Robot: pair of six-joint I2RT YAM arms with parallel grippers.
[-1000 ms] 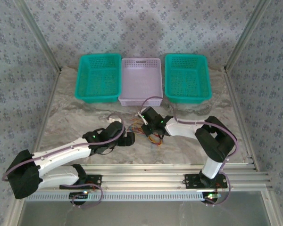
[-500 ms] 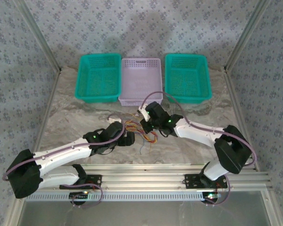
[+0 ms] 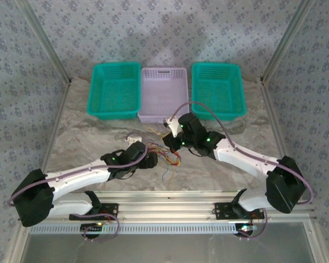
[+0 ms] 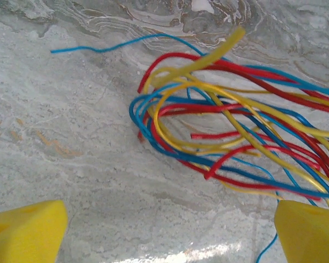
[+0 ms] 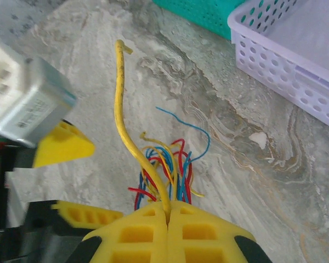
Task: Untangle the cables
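Observation:
The cables (image 4: 225, 131) are a loose tangle of thin red, yellow and blue wires on the marble tabletop; they lie between the two arms (image 3: 169, 157). My right gripper (image 5: 169, 212) is shut on one yellow cable (image 5: 119, 93), which rises stiffly away from the fingers above the rest of the bundle (image 5: 167, 164). In the top view the right gripper (image 3: 171, 143) sits just above the tangle. My left gripper (image 4: 170, 235) is open, its yellow fingers (image 4: 27, 233) wide apart and holding nothing, just short of the tangle; from above the left gripper (image 3: 151, 160) is at the tangle's left.
Three baskets stand in a row at the back: a teal basket (image 3: 114, 66), a lavender basket (image 3: 163, 70) and another teal basket (image 3: 216, 64). The lavender basket's wall (image 5: 285, 66) is close to the right wrist. A metal rail (image 3: 170, 197) runs along the near edge.
The right arm has swung its elbow out to the right and risen, drawing the yellow cable up out of the bundle. The tangle has spread out. The left gripper has barely moved.

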